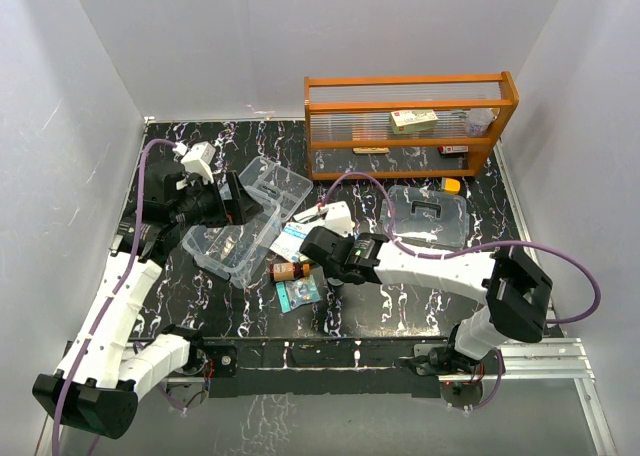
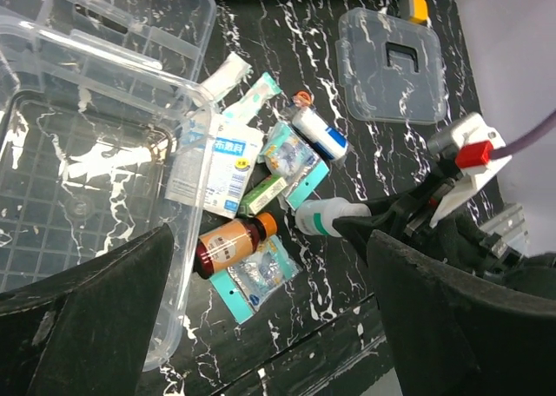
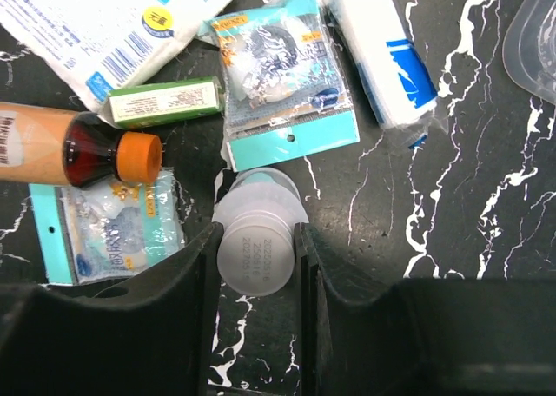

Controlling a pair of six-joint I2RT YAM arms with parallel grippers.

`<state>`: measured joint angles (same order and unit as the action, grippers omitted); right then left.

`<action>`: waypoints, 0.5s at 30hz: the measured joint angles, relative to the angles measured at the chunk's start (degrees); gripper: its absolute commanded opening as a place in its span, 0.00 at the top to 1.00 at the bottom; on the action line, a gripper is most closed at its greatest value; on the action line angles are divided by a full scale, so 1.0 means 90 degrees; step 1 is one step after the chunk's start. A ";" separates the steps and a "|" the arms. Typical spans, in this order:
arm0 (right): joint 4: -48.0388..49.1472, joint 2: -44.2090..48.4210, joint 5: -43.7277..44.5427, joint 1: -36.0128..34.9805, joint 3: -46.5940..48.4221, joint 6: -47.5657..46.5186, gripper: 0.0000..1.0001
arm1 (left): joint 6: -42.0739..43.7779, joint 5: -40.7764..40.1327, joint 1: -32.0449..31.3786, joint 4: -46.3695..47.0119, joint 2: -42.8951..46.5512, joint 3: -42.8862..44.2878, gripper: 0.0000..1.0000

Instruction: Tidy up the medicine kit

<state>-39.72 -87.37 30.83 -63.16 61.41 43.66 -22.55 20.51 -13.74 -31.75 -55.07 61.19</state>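
Observation:
The medicine kit's clear box (image 1: pixel 232 244) (image 2: pixel 78 170) lies open at the left, its divided insert tray (image 1: pixel 273 181) behind it and its clear lid (image 1: pixel 428 216) (image 2: pixel 393 64) to the right. Between them lie loose packets and bottles. My right gripper (image 1: pixel 322 248) (image 3: pixel 256 257) is shut on a small white bottle (image 3: pixel 256 244) (image 2: pixel 326 217), one jaw against each side. Beside it lie a brown bottle (image 3: pixel 78 144) (image 1: pixel 290 270) with an orange cap, a green box (image 3: pixel 165 102), teal packets (image 3: pixel 282 79) and a bandage roll (image 3: pixel 382 53). My left gripper (image 1: pixel 235 201) (image 2: pixel 269 318) hangs open over the box, holding nothing.
An orange wooden rack (image 1: pixel 410 121) with a ribbed clear panel stands at the back right, with small boxes on its shelf. A yellow object (image 1: pixel 452 185) lies by the lid's far corner. White walls close in the table on three sides.

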 measured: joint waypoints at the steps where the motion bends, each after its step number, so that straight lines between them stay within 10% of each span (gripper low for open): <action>1: -0.0049 0.0002 -0.0049 0.0029 0.0058 -0.0027 0.85 | 0.0022 0.0090 0.0000 0.0010 0.0000 0.0000 0.07; 15: 0.0163 0.1474 -0.3942 0.2144 0.0529 -0.1455 0.86 | -0.0012 0.2715 -0.0024 0.1586 0.0165 -0.0933 0.07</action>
<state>-38.26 -74.11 -4.64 -43.86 66.17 30.57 -22.65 44.95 -13.96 -17.47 -53.58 52.80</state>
